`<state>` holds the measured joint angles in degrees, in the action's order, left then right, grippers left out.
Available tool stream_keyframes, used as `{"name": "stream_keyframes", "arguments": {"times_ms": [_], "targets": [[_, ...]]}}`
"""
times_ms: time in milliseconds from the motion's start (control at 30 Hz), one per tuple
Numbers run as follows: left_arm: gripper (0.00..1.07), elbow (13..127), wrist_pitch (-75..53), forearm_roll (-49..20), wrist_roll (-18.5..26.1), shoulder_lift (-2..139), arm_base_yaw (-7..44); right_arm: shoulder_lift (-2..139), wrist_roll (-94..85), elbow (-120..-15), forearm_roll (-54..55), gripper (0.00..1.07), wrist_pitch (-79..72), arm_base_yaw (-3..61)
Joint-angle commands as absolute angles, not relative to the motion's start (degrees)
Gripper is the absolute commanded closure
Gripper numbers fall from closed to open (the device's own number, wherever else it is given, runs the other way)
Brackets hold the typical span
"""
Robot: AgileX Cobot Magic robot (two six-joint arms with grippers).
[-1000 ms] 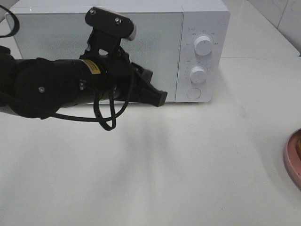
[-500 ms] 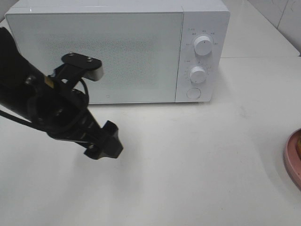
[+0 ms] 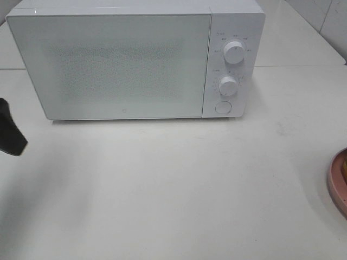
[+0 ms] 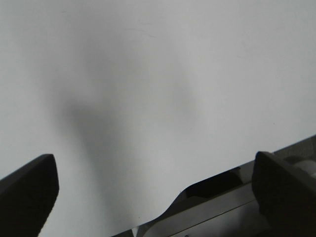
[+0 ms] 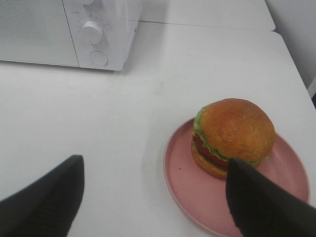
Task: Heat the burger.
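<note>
The burger point(image 5: 233, 134) sits just ahead of the right arm's spread, empty fingers point(image 5: 256, 205); left fingers point(image 4: 276, 192) gape too.

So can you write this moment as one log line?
microwave door shut | burger on pink plate | left claw open, empty | right claw open

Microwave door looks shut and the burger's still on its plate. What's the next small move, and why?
Probably keep drawing the left arm back to the left, out of view, while the right gripper stays still. The left gripper is open, empty and off to the side, and the microwave door still needs opening.
</note>
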<state>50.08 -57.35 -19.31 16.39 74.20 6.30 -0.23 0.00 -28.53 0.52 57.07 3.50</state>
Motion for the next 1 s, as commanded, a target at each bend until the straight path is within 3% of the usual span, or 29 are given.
{"name": "stream_keyframes", "arguments": {"times_ms": [33,133,467,833,1000], "targets": [[0.06,49.79,-60.22,-17.59,11.46,70.07,-1.78,-1.72,-0.34,-28.48,0.57,0.31,57.01,3.15],[0.06,49.27,-61.19,-14.73,8.59,67.72,-4.24,-1.72,-0.34,-28.48,0.57,0.31,57.01,3.15],[0.06,41.31,-62.17,-8.08,3.44,56.55,-4.24,-1.72,-0.34,-28.48,0.57,0.31,57.01,3.15],[0.06,32.2,-61.71,-7.22,2.75,43.09,-4.24,-1.72,-0.34,-28.48,0.57,0.31,57.01,3.15],[0.06,29.74,-61.59,-5.04,0.0,30.94,-4.24,-1.72,-0.34,-28.48,0.57,0.31,57.01,3.15]]}}
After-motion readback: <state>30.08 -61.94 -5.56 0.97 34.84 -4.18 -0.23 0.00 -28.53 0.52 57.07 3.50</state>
